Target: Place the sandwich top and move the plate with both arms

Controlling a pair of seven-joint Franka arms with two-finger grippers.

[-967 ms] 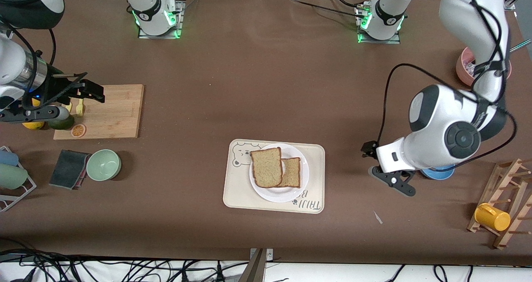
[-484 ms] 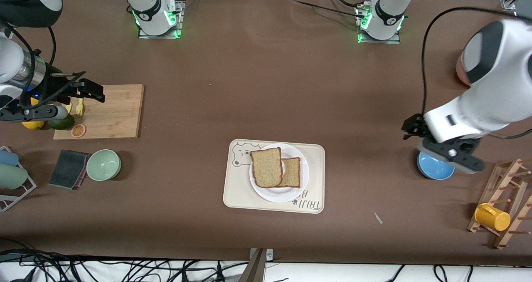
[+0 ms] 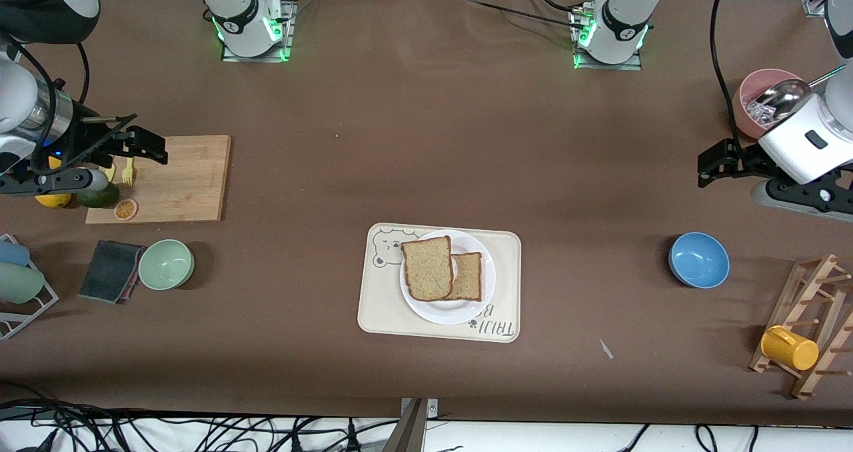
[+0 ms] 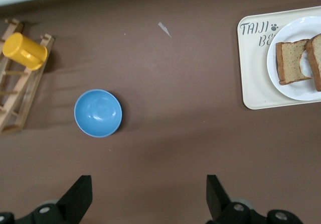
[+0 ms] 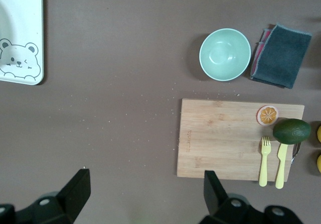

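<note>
Even, bright overhead light falls on the brown bench (image 3: 426, 139), with no harsh glare. Shadows are soft: the blue bowl (image 3: 698, 259) and the green bowl (image 3: 166, 263) each cast a faint dark rim toward the other in the front view. The white plate (image 3: 480, 292) is close to overexposed. Green lamps glow at the arm bases near 11 and 1 o'clock. All three views are sharp, without motion blur.

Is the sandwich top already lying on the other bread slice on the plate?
Yes: in the front view the sandwich top lies overlapping the smaller darker slice on the plate, offset rather than squarely stacked.
</note>
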